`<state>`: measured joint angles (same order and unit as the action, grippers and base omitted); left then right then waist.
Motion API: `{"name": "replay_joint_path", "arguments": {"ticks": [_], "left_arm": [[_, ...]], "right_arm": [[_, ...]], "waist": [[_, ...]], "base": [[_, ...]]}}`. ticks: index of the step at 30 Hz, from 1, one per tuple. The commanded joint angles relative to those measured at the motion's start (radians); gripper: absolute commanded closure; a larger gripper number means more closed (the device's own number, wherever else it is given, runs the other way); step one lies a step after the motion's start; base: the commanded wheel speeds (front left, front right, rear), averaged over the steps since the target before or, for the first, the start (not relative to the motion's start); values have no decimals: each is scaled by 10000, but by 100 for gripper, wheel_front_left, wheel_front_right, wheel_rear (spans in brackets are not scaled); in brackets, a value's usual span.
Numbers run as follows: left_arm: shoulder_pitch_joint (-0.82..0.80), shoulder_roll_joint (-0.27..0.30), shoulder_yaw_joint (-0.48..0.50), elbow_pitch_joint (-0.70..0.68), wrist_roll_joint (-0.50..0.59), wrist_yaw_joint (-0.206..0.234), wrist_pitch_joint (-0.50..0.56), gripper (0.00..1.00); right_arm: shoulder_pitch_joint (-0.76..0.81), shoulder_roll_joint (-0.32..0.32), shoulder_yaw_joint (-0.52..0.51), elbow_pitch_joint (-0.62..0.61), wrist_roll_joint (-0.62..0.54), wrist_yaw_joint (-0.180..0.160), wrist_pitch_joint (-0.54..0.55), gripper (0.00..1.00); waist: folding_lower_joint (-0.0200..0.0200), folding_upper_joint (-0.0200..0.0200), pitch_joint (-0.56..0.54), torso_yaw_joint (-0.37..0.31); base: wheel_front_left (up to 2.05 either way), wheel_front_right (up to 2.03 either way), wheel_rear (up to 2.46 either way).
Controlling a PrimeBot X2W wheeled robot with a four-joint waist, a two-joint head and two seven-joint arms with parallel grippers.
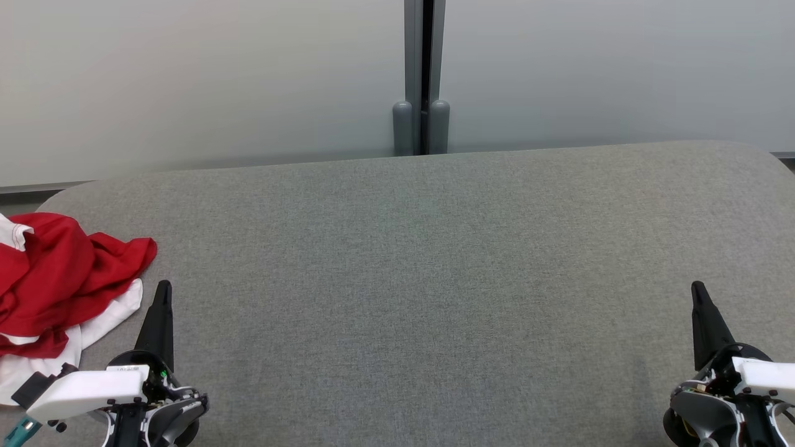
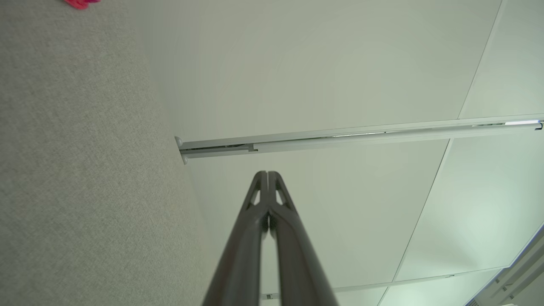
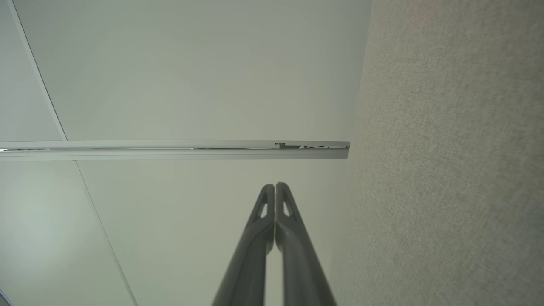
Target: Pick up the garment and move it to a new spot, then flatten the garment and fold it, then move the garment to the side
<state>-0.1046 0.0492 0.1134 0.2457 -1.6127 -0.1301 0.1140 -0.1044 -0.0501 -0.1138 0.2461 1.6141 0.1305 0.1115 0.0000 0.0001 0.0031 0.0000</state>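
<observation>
1. work surface. a broad grey felt-covered table surface [image 1: 422, 279] with rounded far corners spans the head view. behind it stand pale grey matte wall panels [image 1: 186, 81], joined at 12 o'clock by a dark grey vertical metal post [image 1: 422, 74] with two rounded feet.

2. garment. the crumpled red-and-white fabric garment [image 1: 56, 279] lies in a heap on the table surface at 9 o'clock of the head view, cut off by the frame edge. red cloth sits on top and white cloth shows along its near side. in the left wrist view a small red scrap of the garment [image 2: 80, 3] appears at 11 o'clock.

3. left gripper. the left gripper [image 1: 164, 287] sits at 7 o'clock of the head view, its fingers pointing toward 12 o'clock. its tip is just beside the garment's white edge, with a strip of grey surface between them. in the left wrist view the left gripper [image 2: 267, 174] has its two dark fingers pressed together tip to tip, with the table surface [image 2: 76, 170] at 9 o'clock.

4. right gripper. the right gripper [image 1: 698, 287] sits at 5 o'clock of the head view, well apart from the garment. in the right wrist view the right gripper [image 3: 275, 186] likewise has its fingers pressed together, with the table surface [image 3: 450, 170] at 3 o'clock.
</observation>
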Motion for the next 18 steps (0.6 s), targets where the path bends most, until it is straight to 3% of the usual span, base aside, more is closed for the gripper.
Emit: {"name": "replay_joint_path", "arguments": {"ticks": [1,9,10,18], "left_arm": [[-100,25,16,0,9,-37,11,100],[-100,25,16,0,9,-37,11,100],[-1,0,-1,-1,2,0,-1,0],[156,-46,-194,12,216,3,-250,0]], "right_arm": [[-110,-8,11,6,-49,5,39,100],[-110,-8,11,6,-50,5,39,100],[0,-1,0,-2,-2,0,-1,0],[156,10,160,-13,-279,0,-225,0]], "waist": [[0,-1,0,0],[0,-1,0,0],[0,-1,0,0],[0,-1,-4,3]], "base": [[0,0,0],[0,0,0],[0,0,0],[0,0,0]]}}
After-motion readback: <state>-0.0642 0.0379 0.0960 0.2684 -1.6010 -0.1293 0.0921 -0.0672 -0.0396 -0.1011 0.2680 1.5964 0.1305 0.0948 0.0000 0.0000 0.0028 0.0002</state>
